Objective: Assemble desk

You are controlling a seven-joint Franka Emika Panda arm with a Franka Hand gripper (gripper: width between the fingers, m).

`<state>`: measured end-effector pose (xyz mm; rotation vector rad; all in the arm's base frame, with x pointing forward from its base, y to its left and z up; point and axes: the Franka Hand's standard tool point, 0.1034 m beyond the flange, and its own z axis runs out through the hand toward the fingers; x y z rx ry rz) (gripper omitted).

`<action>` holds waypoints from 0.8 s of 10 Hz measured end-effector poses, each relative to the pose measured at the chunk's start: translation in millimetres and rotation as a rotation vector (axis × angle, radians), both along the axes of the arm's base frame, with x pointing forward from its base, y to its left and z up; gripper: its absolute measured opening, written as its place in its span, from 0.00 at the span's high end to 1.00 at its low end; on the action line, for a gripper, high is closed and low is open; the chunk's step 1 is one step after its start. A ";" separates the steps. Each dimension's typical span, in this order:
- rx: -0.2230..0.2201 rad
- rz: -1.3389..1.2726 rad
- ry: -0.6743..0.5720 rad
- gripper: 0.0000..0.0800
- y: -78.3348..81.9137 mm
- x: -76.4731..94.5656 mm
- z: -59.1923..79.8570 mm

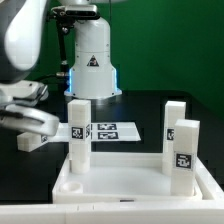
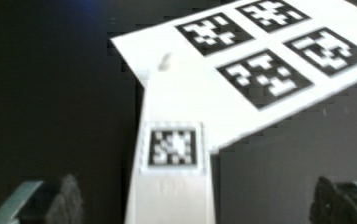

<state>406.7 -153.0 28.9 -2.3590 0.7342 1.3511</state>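
The desk's white rimmed panel (image 1: 120, 185) lies at the front of the exterior view. Three white block legs stand upright on it: one on the exterior view's left (image 1: 80, 130) and two on the right (image 1: 175, 118) (image 1: 184, 155). My gripper (image 1: 33, 130) hovers just left of the left leg, open and holding nothing. In the wrist view another tagged leg (image 2: 171, 150), lying on the table, runs down the middle between the two dark fingertips (image 2: 50, 200), with a gap on each side. The gripper (image 2: 196, 205) touches nothing.
The marker board (image 1: 105, 131) lies flat behind the panel, also seen as the marker board (image 2: 255, 50) past the leg. The robot's white base (image 1: 92, 55) stands at the back. The table is black, with green walls behind it.
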 end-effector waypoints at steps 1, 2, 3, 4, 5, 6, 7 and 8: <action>-0.002 0.003 -0.002 0.19 -1.5 -0.1 0.6; -0.002 0.004 0.000 0.19 -0.7 -0.4 -0.1; -0.001 0.003 0.003 0.19 -0.9 -1.8 -1.4; 0.006 -0.025 0.015 0.19 -1.4 -7.1 -7.6; 0.007 -0.032 0.027 0.19 -3.7 -11.8 -12.7; 0.008 -0.029 0.025 0.19 -3.1 -11.0 -12.4; 0.008 -0.029 0.026 0.27 -2.9 -11.1 -12.5; 0.008 -0.029 0.027 0.27 -2.9 -11.4 -12.8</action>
